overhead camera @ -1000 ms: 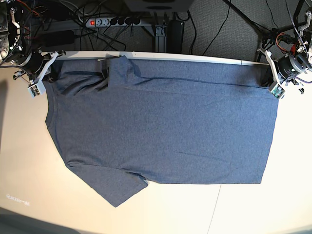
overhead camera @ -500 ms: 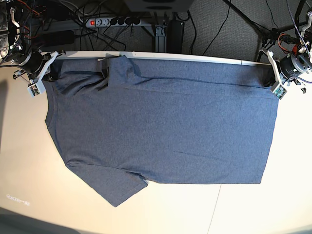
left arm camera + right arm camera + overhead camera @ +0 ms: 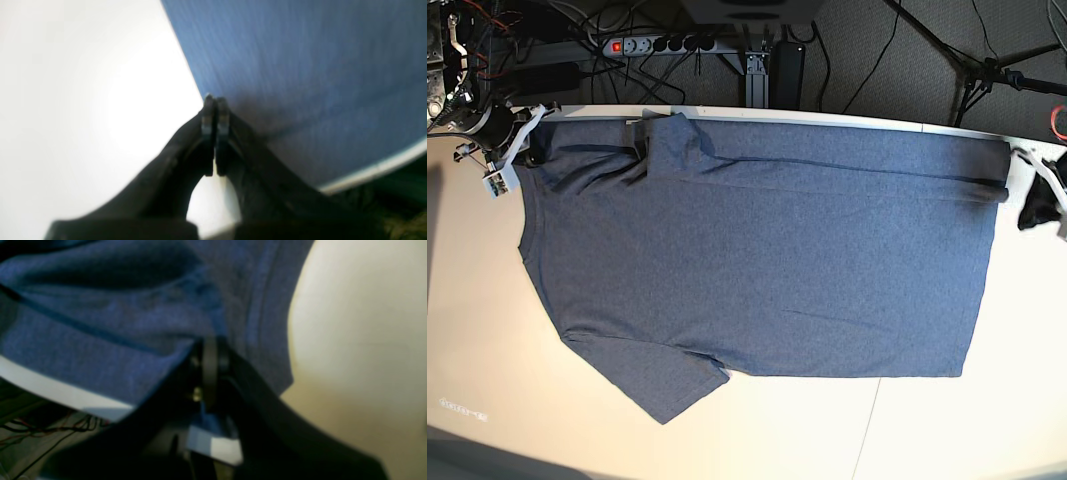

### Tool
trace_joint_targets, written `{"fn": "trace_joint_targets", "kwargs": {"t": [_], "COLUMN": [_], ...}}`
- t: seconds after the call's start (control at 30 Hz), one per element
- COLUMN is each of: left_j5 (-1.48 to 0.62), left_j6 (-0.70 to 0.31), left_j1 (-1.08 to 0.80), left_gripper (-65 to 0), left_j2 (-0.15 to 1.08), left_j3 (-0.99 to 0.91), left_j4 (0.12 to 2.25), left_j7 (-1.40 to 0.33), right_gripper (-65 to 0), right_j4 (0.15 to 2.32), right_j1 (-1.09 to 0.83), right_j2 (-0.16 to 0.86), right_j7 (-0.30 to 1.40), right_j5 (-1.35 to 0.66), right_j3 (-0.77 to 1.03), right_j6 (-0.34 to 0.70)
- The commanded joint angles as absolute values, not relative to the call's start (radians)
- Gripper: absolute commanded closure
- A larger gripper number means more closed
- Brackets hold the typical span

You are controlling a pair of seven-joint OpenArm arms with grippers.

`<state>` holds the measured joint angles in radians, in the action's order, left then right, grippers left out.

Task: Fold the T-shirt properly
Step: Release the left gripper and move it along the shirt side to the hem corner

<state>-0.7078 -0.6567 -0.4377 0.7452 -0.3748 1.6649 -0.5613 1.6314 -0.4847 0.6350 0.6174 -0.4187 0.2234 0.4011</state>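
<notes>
T-shirt (image 3: 777, 270) lies spread across the middle of the base view on a white table (image 3: 927, 430), its plain side up. A layer edge runs along its upper part, cloth bunched at upper left; a sleeve (image 3: 647, 380) pokes out at lower left.

Left gripper (image 3: 1028, 190) is at the right edge of the frame, just beside the shirt's upper right corner. Its fingers are together, narrow, with no cloth visible between them in the left wrist view. Right gripper (image 3: 515, 165) is at upper left, over the shirt's corner. Its fingers are also together; whether they pinch any fabric can't be told, as the tips are dark and blurred.

Step in hand: looks like an early fold, probably laying or straightening the upper edge. Far from a finished packet; the sleeve likely needs tucking in.

Next move probably calls for the left fingers to open and take the lower right corner, while the right arm stays at the upper left. Risk: the right arm drags the bunched corner and skews the fold.
</notes>
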Motion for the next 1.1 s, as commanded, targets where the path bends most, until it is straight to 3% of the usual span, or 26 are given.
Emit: {"fn": "trace_joint_targets", "kwargs": {"t": [0.0,0.1,0.17,0.4,0.63,1.07], "left_j5": [-0.73,-0.775,-0.809,-0.826,-0.807,-0.757], "left_j6": [-0.694,-0.693,-0.691,-0.651,-0.651,-0.656], "left_j1": [-0.413,-0.356,-0.323,-0.15,0.133,0.558], "left_gripper": [-7.1,-25.1,-31.4,-32.1,-32.1,-32.1], "left_j2": [0.765,0.765,0.764,0.737,0.683,0.606], "left_j3": [-0.393,-0.392,-0.391,-0.309,-0.093,0.082], "left_j4": [1.676,1.676,1.674,1.513,1.195,0.627], "left_j7": [-0.543,-0.542,-0.533,-0.482,-0.482,-0.453], "right_gripper": [0.0,0.0,0.0,0.0,0.0,0.0], "right_j4": [1.631,1.631,1.631,1.631,1.631,1.631], "right_j1": [-0.493,-0.493,-0.493,-0.493,-0.491,-0.491], "right_j2": [0.653,0.653,0.653,0.653,0.651,0.651], "right_j7": [0.655,0.654,0.654,0.654,0.65,0.651], "right_j5": [-0.393,-0.393,-0.394,-0.405,-0.405,-0.405], "right_j3": [0.232,0.232,0.232,0.232,0.232,0.232], "right_j6": [0.416,0.416,0.416,0.416,0.416,0.416]}}
